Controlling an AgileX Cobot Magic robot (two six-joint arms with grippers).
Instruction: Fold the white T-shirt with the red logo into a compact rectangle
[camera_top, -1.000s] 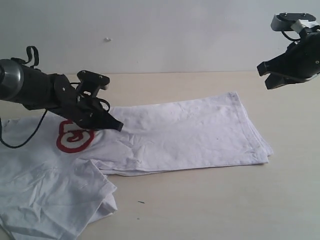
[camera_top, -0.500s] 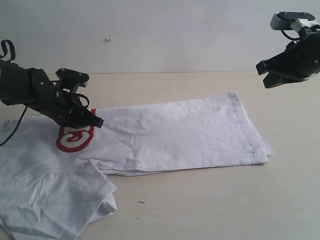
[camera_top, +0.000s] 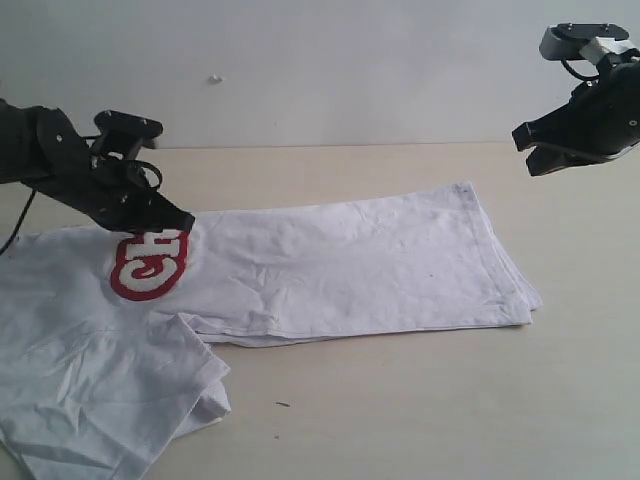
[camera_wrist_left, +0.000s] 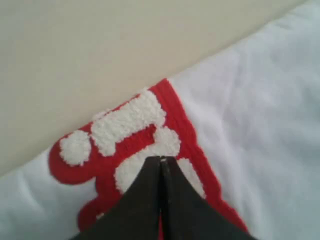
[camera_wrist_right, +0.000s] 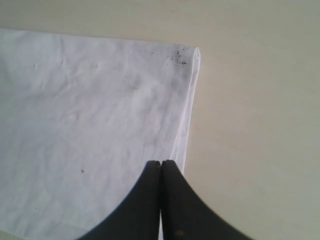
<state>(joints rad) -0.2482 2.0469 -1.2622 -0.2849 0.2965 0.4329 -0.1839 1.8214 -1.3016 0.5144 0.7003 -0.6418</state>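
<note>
The white T-shirt (camera_top: 340, 265) lies partly folded across the table, its hem end to the right and a loose sleeve part bunched at the front left. Its red logo (camera_top: 148, 265) with fluffy white letters shows at the left, also close up as the red logo (camera_wrist_left: 150, 130). My left gripper (camera_top: 183, 222) is shut with nothing in it, tips just above the logo's far end; the left gripper (camera_wrist_left: 161, 160) hovers over the white letters. My right gripper (camera_top: 530, 150) hangs shut and empty high above the shirt's far right corner (camera_wrist_right: 192, 52); the right gripper (camera_wrist_right: 161, 162) is over the hem edge.
The tan table (camera_top: 430, 410) runs to a white wall behind. A small dark speck (camera_top: 283, 405) lies on the table in front of the shirt. Bare table lies right of the hem and along the front.
My left arm has drawn back leftward and away from the shirt's middle, uncovering more of the red logo. The right arm has stayed still.
</note>
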